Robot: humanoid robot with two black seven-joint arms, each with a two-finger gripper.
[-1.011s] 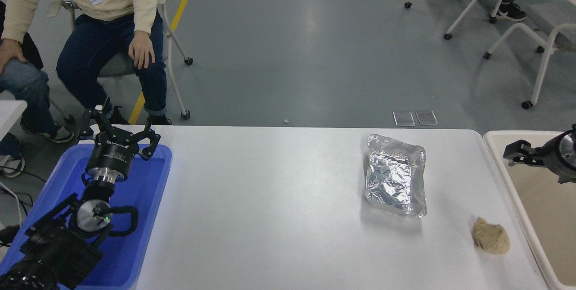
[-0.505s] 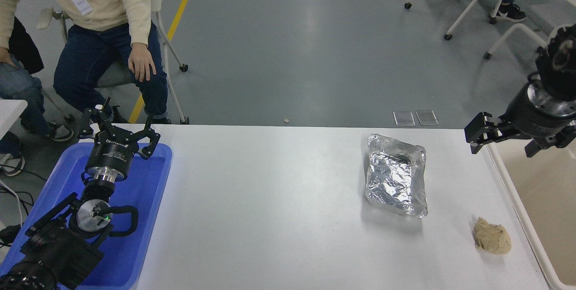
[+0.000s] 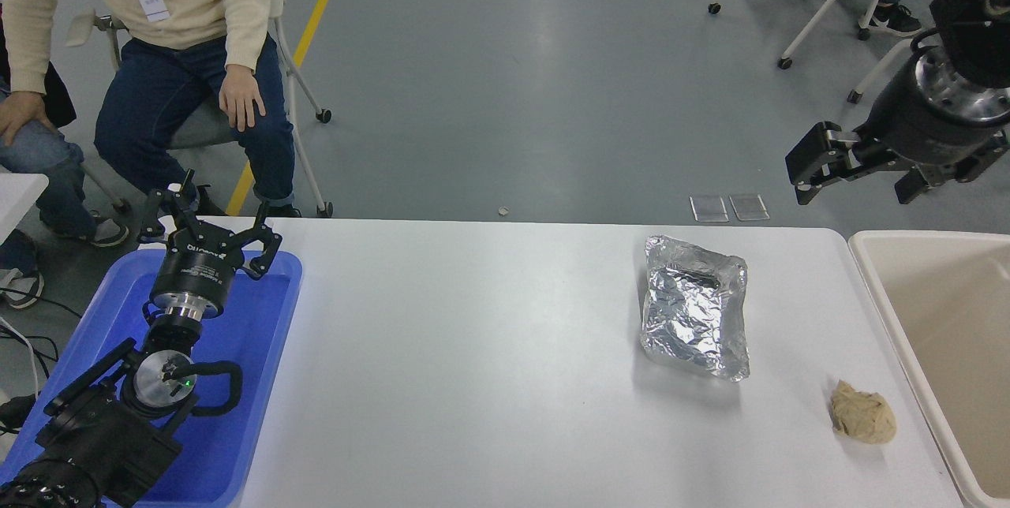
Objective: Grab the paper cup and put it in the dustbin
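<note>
No paper cup shows anywhere in the head view. The beige dustbin (image 3: 870, 287) stands against the table's right end, and the part of its inside that I can see holds nothing. My right gripper (image 3: 858, 175) hangs high above the bin's far left corner, over the floor beyond the table. It is open with nothing between its fingers (image 3: 813, 162). My left gripper (image 3: 209, 233) is parked open over the blue tray's far end at the lower left.
A crinkled silver foil bag (image 3: 694, 317) lies right of the table's middle. A crumpled brown paper ball (image 3: 862, 413) sits near the front right. The blue tray (image 3: 268, 350) is at the left end. Two people sit beyond the far left; chairs stand at the top right.
My right gripper has risen from low over the dustbin, moving up and to the left, and now hangs well above the table's far right corner. The left arm has stayed still.
</note>
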